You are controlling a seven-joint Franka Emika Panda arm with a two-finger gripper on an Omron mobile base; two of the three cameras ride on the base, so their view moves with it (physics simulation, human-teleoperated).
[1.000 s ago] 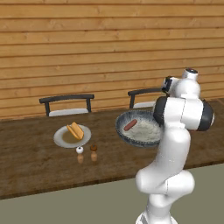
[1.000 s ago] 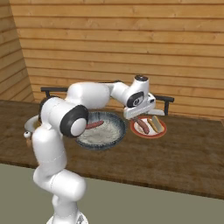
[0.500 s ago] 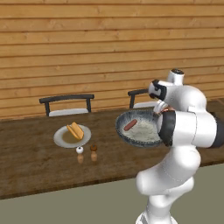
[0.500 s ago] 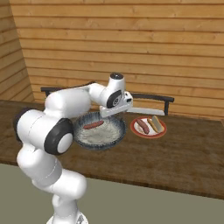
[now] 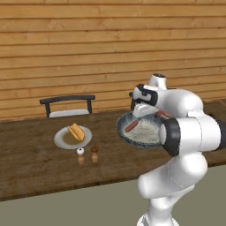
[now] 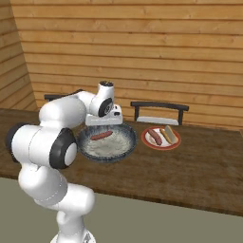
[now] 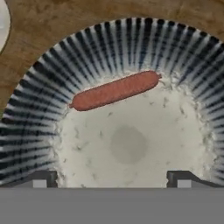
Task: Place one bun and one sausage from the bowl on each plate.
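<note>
The wide dark-rimmed bowl (image 5: 120,129) (image 6: 107,160) (image 7: 39,87) stands mid-table and holds one reddish sausage (image 5: 131,126) (image 6: 101,135) (image 7: 116,90) on its pale inside. My gripper (image 5: 140,111) (image 6: 109,121) (image 7: 111,179) hangs open just above the bowl's far side, pointing down, nothing between its fingertips (image 7: 41,178). The left plate (image 5: 62,142) carries a bun (image 5: 76,131). On the right plate (image 6: 176,140) lie a sausage (image 6: 154,136) and a bun (image 6: 167,134).
Two small shakers (image 5: 80,151) (image 5: 94,149) stand in front of the left plate. Behind the wooden table are two dark chairs (image 5: 68,106) (image 6: 159,113) against a plank wall. A plate's edge (image 7: 2,17) shows beside the bowl.
The arm has swung from above the right plate across to the bowl and lowered over it. The jaws stayed open. Plates, bowl and food have not moved.
</note>
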